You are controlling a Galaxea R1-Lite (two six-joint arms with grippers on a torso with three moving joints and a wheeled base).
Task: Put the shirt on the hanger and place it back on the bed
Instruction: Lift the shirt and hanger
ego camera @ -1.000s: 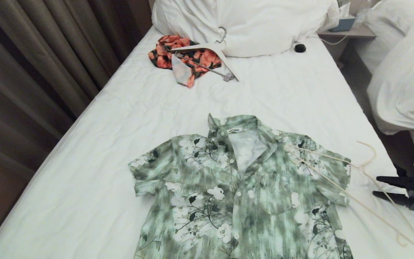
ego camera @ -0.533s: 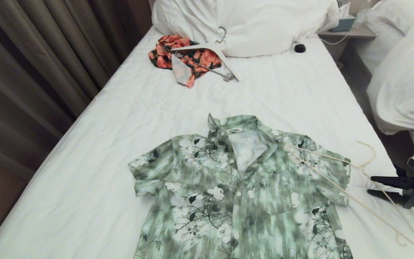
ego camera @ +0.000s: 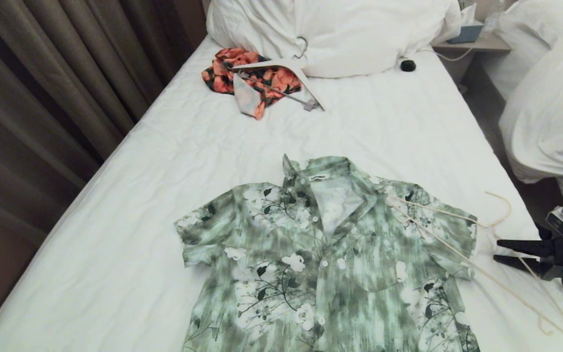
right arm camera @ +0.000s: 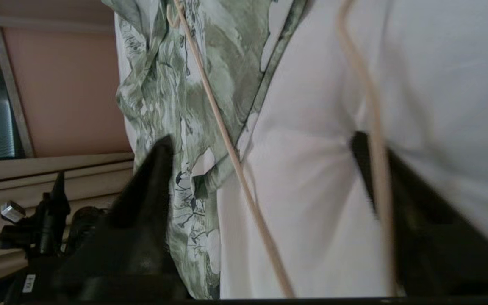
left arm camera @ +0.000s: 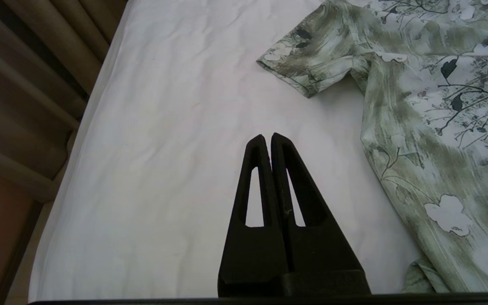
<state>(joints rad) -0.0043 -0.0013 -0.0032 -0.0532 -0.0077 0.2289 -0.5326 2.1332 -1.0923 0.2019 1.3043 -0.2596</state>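
Sideways at the bed's (ego camera: 164,161) edge, my right gripper (ego camera: 499,250) gapes empty astride the hanger's (ego camera: 462,259) thin wire beside the shirt (ego camera: 320,254), ready to pinch it, my left gripper (left arm camera: 266,142) pressed shut.

orange floral garment (ego camera: 249,78) (white hanger (ego camera: 289,68) atop), curtains (ego camera: 42,98)

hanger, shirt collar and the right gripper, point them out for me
hanger (ego camera: 462,259), head view, on the long wire lying over the shirt's sleeve.
shirt (ego camera: 333,173), head view, on the open collar.
right gripper (ego camera: 496,250), head view, between its open fingers, at the bed's right edge.
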